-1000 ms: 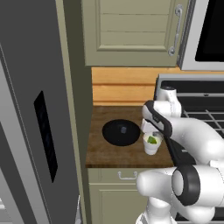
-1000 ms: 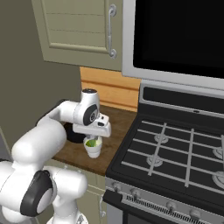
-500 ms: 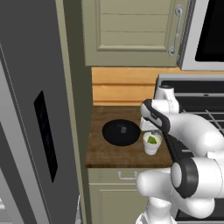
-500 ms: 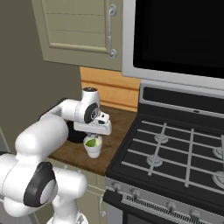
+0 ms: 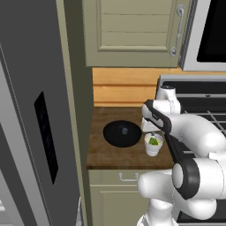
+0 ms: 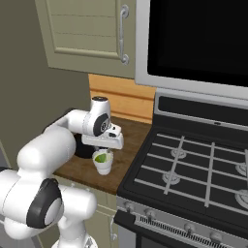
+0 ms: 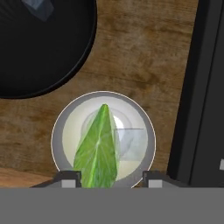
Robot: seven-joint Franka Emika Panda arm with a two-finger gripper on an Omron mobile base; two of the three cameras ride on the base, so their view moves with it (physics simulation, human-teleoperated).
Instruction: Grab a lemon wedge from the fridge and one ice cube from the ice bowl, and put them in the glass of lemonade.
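Green-yellow lemon wedge [image 7: 98, 148] inside the glass of lemonade [image 7: 103, 139], point toward 12 o'clock in the hand view, with a pale translucent ice cube [image 7: 130, 143] beside it at 3 o'clock, both within the rim. Judged from that: both deliveries made, little or nothing left but lifting clear. Black glossy ice bowl [image 7: 41, 48] just beyond the glass toward 11 o'clock on the wooden surface [image 7: 144, 52], with one more grey cube [image 7: 38, 8] at the top edge of the hand view. Dark stove [image 7: 205, 87] edge along 3 o'clock.

End effector [image 7: 110, 177] directly above the glass, finger tips [image 7: 70, 177] set apart on either side of the rim, holding nothing: jaws parted to a middling width, wedge and cube both loose below them.

From the left base view: glass [image 5: 152, 145] on the surface just at 3 o'clock of the bowl [image 5: 122, 133], end effector [image 5: 151, 130] poised over it, grey fridge [image 5: 31, 132] at 9 o'clock with door open. From the right base view: green visible in the glass [image 6: 102, 161], end effector [image 6: 103, 147] close above, stove [image 6: 193, 169] at 3 o'clock.
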